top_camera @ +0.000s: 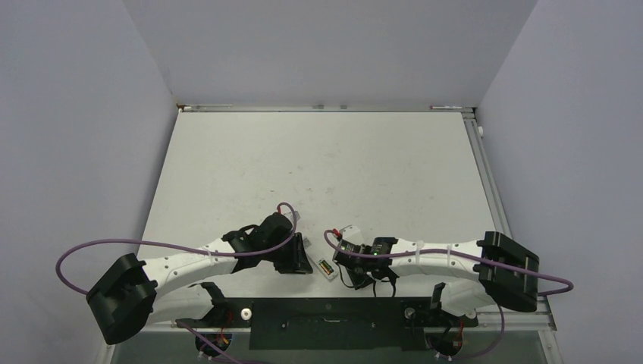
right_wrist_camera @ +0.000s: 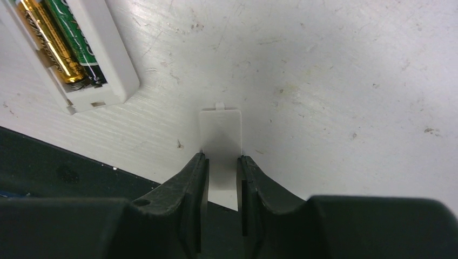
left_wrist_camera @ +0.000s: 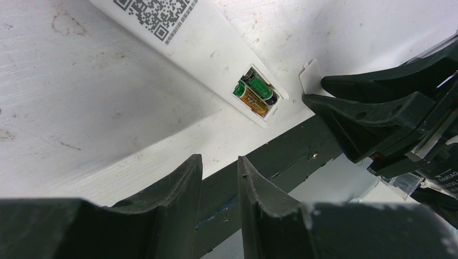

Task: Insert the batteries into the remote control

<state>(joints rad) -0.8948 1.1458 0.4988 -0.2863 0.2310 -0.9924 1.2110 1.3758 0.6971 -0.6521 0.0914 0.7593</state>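
Observation:
The white remote control (top_camera: 327, 269) lies recess-up near the table's front edge, between my two grippers. Both batteries sit side by side in its recess: a gold-orange one (left_wrist_camera: 251, 99) (right_wrist_camera: 48, 38) and a green-and-black one (left_wrist_camera: 261, 87) (right_wrist_camera: 75, 38). A small white battery cover (right_wrist_camera: 220, 129) (left_wrist_camera: 309, 75) lies flat just right of the remote, close to the table edge. My right gripper (right_wrist_camera: 221, 157) (left_wrist_camera: 316, 90) (top_camera: 345, 262) has its fingertips against the cover's two long edges. My left gripper (left_wrist_camera: 220, 157) (top_camera: 303, 262) hovers left of the remote, with a narrow gap and nothing in it.
The black mounting bar (top_camera: 326, 322) (right_wrist_camera: 54, 167) runs along the table's front edge, right below the remote and cover. Purple cables (top_camera: 189, 246) loop off both arms. Grey walls close the table (top_camera: 318, 167) on three sides.

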